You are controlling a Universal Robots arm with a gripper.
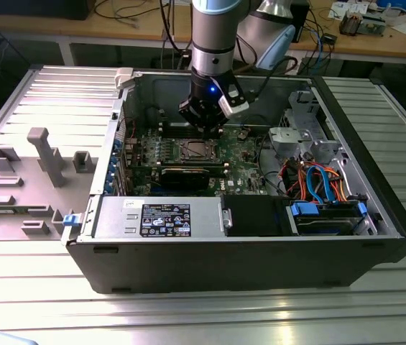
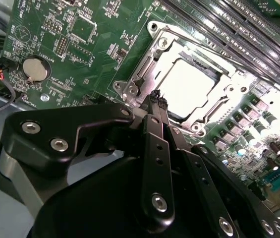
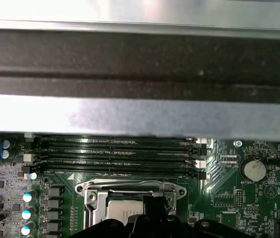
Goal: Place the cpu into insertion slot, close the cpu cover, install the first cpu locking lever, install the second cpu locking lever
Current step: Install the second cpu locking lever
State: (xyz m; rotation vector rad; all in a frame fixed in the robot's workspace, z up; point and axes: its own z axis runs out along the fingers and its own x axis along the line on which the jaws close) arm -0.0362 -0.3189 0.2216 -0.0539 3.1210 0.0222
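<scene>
cpu [image 2: 192, 87] seated in insertion slot [image 2: 130, 89] on the motherboard [image 2: 75, 29] | cpu cover [image 2: 214, 59] lies down around it | gripper [image 2: 155, 97] just above slot's edge, jaws closed, empty | memory slots [image 3: 120, 153] beside slot | coin battery [image 2: 34, 69] nearby

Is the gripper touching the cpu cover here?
Cannot tell. In the second wrist view the gripper tips overlap the cpu cover edge, with neither contact nor gap plain.
</scene>
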